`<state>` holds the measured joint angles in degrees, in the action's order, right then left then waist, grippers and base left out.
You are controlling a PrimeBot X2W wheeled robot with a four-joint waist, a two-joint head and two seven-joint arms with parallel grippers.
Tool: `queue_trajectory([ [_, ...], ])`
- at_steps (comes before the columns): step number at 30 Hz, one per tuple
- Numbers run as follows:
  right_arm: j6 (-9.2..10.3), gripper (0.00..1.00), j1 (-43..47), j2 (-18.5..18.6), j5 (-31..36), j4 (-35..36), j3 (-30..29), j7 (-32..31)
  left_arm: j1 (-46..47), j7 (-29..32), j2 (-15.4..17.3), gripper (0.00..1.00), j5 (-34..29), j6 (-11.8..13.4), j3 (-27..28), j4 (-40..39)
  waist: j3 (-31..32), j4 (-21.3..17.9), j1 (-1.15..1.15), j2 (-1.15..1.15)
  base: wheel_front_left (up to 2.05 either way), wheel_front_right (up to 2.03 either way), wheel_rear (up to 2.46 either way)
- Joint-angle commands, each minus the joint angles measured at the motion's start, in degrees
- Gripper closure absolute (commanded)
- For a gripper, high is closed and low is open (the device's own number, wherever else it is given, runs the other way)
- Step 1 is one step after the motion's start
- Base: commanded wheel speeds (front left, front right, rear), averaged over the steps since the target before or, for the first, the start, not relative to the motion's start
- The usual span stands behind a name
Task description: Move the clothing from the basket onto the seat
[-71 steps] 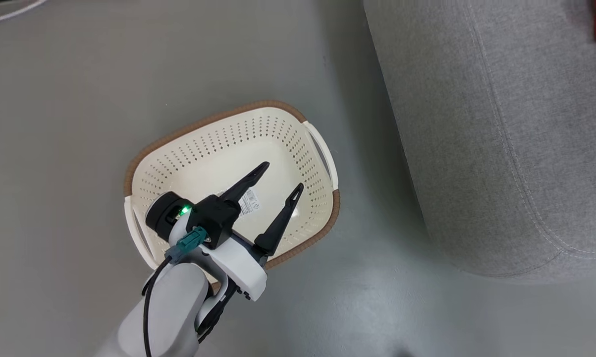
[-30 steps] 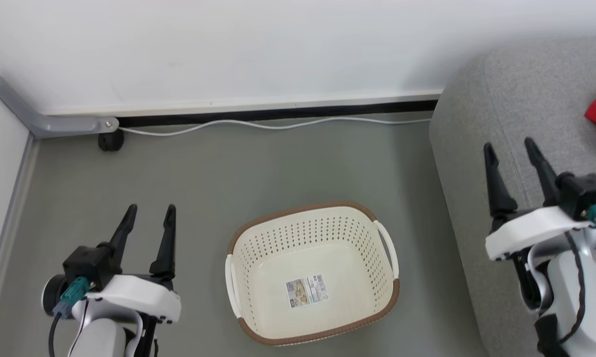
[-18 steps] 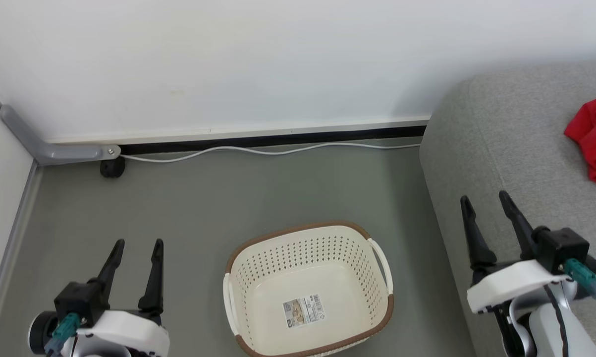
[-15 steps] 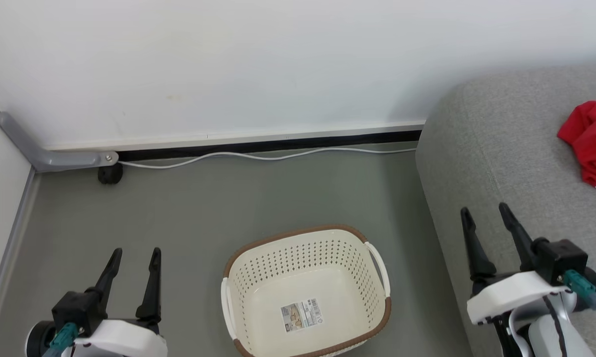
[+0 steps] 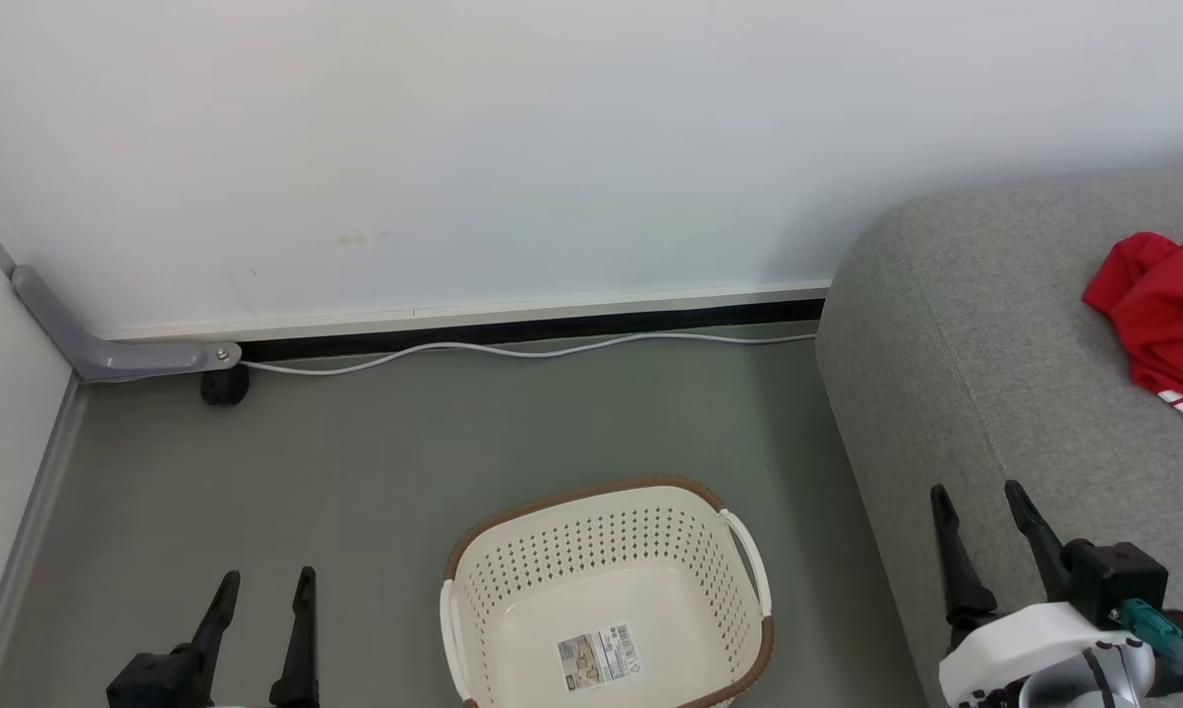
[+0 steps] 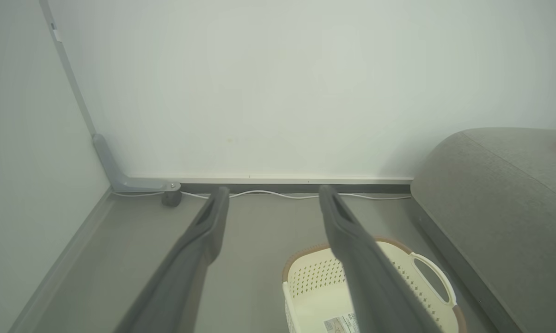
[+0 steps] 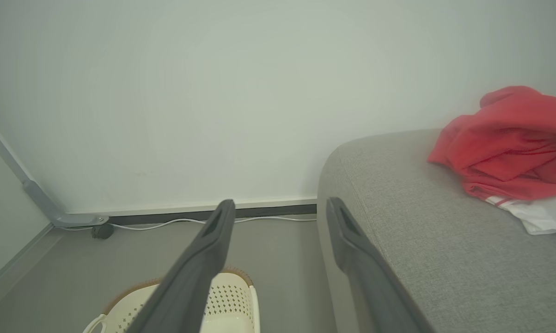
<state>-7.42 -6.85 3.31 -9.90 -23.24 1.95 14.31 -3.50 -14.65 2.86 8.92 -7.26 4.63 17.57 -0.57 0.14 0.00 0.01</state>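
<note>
The clothing (image 5: 1159,313), a red bundle with white trim, lies on the grey seat (image 5: 984,374) at the far right; the right wrist view shows the clothing (image 7: 513,143) on the seat (image 7: 421,240) too. The cream basket (image 5: 689,551) stands on the floor at the bottom centre, holding just its paper label (image 5: 599,657). My left gripper (image 5: 266,580) is open at the lower left, left of the basket. My right gripper (image 5: 979,492) is open over the seat's front edge, nothing between its fingers. In the left wrist view the basket (image 6: 305,286) sits behind my left gripper (image 6: 273,194).
A white wall (image 5: 453,147) with a dark skirting strip runs across the back. A white cable (image 5: 512,349) lies along its foot. A grey conduit (image 5: 89,349) and a small black foot (image 5: 224,386) sit in the left corner. Grey floor (image 5: 404,452) spreads between wall and basket.
The whole head picture has shifted: the camera has tilted up, so basket and both grippers sit lower in it and more of the clothing shows. Both grippers stay open.
</note>
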Motion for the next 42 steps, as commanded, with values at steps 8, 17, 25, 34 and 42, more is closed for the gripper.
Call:
queue_trajectory([
  [8, -0.07, 0.0, -0.53, -0.17, 1.04, -0.09, 0.38, 0.69, 0.52, -0.35, 0.29, 0.0, -0.78, -0.2, 2.06, -0.04, 0.59, 0.49, 0.0, -0.01, 0.0, 0.0, 0.0],
  [17, 0.0, 1.0, 1.39, -1.2, -0.25, -3.69, -1.08, -0.4, -0.95, 0.28, -0.86, 1.0, 0.26, 0.01, 0.03, 3.83, 0.62, 0.46, 0.0, -0.01, 0.0, 0.0, 0.0],
  [25, 0.0, 1.0, 1.38, -1.15, -5.53, -2.86, -1.65, -1.84, -0.27, 1.79, -0.8, 1.0, 5.61, -0.01, 0.28, 3.41, 0.72, 0.42, 0.07, -0.01, 0.0, 0.0, 0.0],
  [34, -0.01, 1.0, 1.37, -1.1, -11.5, -1.85, -2.06, -3.19, 0.43, 3.13, -0.74, 1.0, 11.66, -0.02, 0.25, 2.76, 0.59, 0.38, 0.0, -0.01, 0.0, 0.0, 0.0],
  [42, -0.01, 1.0, 1.33, -1.04, -17.46, -0.89, -2.57, -4.65, 1.18, 4.61, -0.68, 1.0, 17.69, -0.04, 0.35, 2.21, 0.57, 0.34, 0.0, -0.01, 0.0, 0.0, 0.0],
])
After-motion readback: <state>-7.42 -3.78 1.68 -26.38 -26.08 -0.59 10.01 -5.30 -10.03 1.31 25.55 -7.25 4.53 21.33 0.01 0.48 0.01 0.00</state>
